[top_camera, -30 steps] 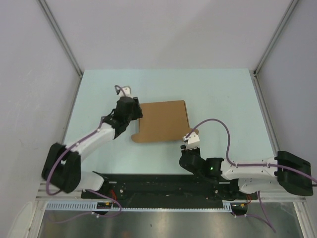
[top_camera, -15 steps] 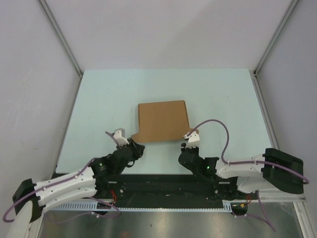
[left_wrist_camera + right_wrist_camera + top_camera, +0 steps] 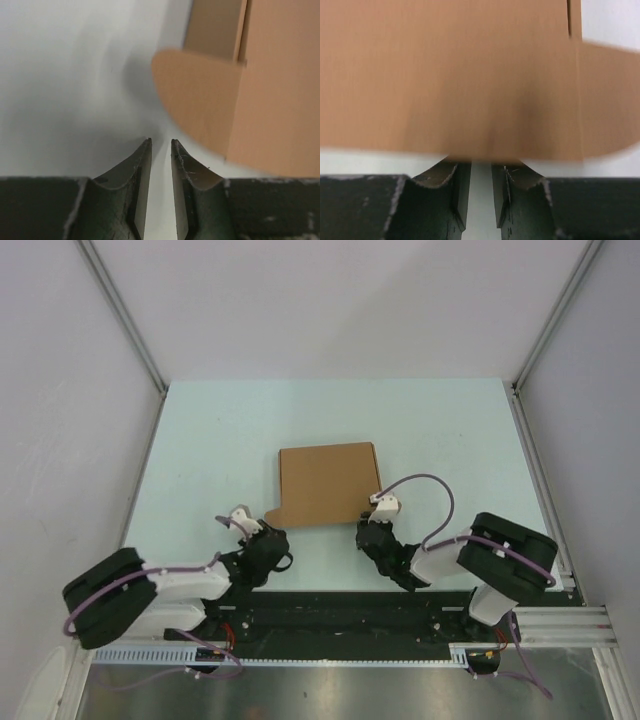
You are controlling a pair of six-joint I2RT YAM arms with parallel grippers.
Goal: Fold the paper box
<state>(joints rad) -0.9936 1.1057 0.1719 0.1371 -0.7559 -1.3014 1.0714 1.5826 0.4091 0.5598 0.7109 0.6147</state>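
No text, label, number or sign can be read anywhere; the box (image 3: 330, 485) shows plain cardboard.

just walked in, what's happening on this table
Two robot arms are set to fold a paper box, which lies flat on the table. The left gripper sits low beside the rounded tab at the box's near left corner, without touching it. The right gripper has its tips right at the box's near edge. Both have their jaws a narrow gap apart, and neither holds the cardboard.
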